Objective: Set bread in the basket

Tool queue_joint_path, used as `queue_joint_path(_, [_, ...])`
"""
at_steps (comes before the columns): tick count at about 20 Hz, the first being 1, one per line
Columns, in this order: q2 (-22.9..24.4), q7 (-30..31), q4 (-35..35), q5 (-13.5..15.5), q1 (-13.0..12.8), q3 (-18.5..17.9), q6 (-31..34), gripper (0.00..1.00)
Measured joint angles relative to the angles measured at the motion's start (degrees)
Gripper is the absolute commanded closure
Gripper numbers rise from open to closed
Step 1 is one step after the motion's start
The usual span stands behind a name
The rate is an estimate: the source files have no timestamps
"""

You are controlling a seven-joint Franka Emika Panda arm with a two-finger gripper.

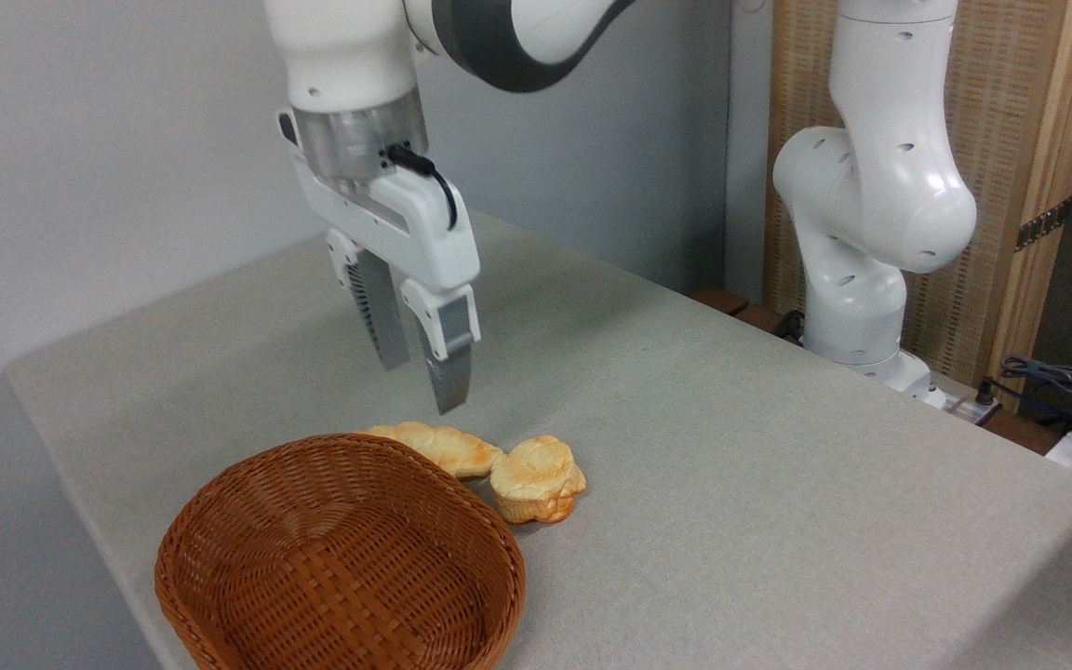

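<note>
1. Camera view: gripper (422, 381) hangs in upper-left-centre of frame, pointing straight down, above the table (778, 447).
2. Fingers (450, 358) fully open, nothing between them, touching nothing; tips well clear of the table.
3. Bread (537, 479), round muffin-shaped bun with toasted top, sits on the table at lower centre, below and right of the fingertips.
4. Longer croissant-like pastry (443, 447) lies just left of the bread, touching or nearly so; can't tell which.
5. Basket (220, 521), reddish-brown wicker, lower left, nothing visible inside; its rim just beside the bread and pastry.
6. Arm base (862, 233) stands at right, behind table edge.
</note>
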State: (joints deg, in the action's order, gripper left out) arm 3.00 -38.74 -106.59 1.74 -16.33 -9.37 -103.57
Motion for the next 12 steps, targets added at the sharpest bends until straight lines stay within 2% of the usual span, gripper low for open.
queue_joint_path(5, [0.4, -0.3, -5.3, 0.0, -1.2, 0.1, 0.0, 0.00])
queue_joint_path(9, [0.6, -2.6, -8.1, -0.1, -1.0, -0.6, 0.0, 0.00])
queue_joint_path(12, [0.9, -4.4, -9.5, -2.2, -0.7, -2.1, 0.0, 0.00])
